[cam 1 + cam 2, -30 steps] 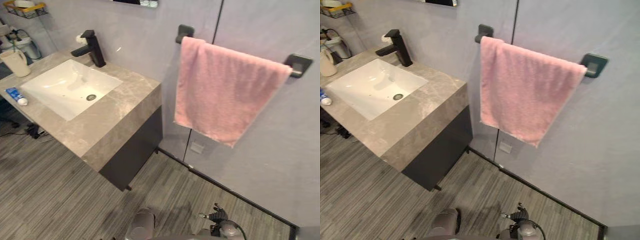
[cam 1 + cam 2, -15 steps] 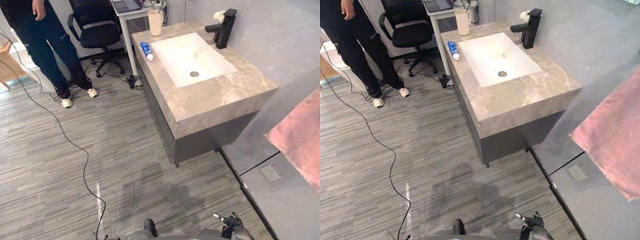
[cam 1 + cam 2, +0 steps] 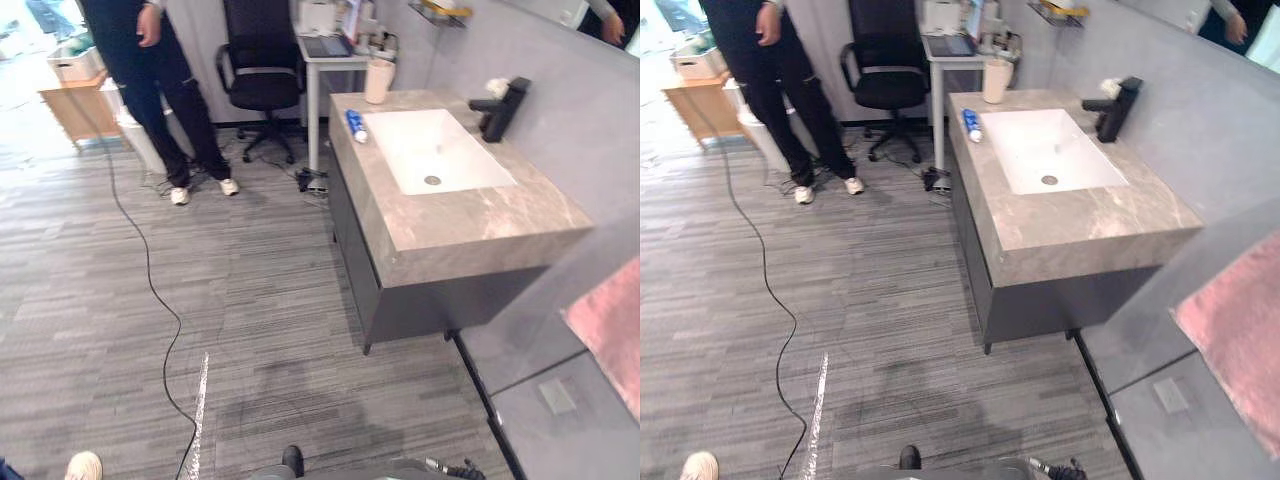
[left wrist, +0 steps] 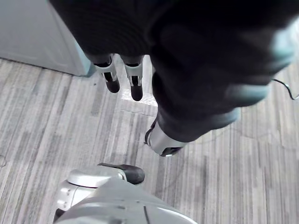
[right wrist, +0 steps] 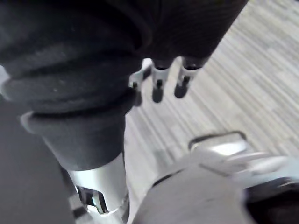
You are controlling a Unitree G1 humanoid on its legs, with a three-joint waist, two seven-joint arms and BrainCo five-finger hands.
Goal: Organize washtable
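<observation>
The washtable (image 3: 470, 228) has a grey marble top and stands against the wall on my right. A white basin (image 3: 445, 150) is sunk into it, with a black faucet (image 3: 500, 108) behind. At the far end stands a beige cup (image 3: 379, 80), and a blue toothpaste tube (image 3: 355, 125) lies beside the basin. A pink towel (image 3: 610, 330) hangs at the right edge. My left hand (image 4: 112, 77) hangs over the floor, fingers straight, holding nothing. My right hand (image 5: 159, 83) also hangs low and open, its fingertips (image 3: 455, 467) far from the washtable.
A person (image 3: 160, 70) stands on the striped floor at the far left, near a black office chair (image 3: 262, 70) and a small desk (image 3: 325, 45). A black cable (image 3: 150, 290) runs across the floor. A wall shelf (image 3: 445, 10) hangs above the washtable. Someone's shoe (image 3: 82, 466) shows at the lower left.
The camera has swung left from the towel wall towards the room, so the washtable now sits further off and the towel is at the right edge. Both hands stay low.
</observation>
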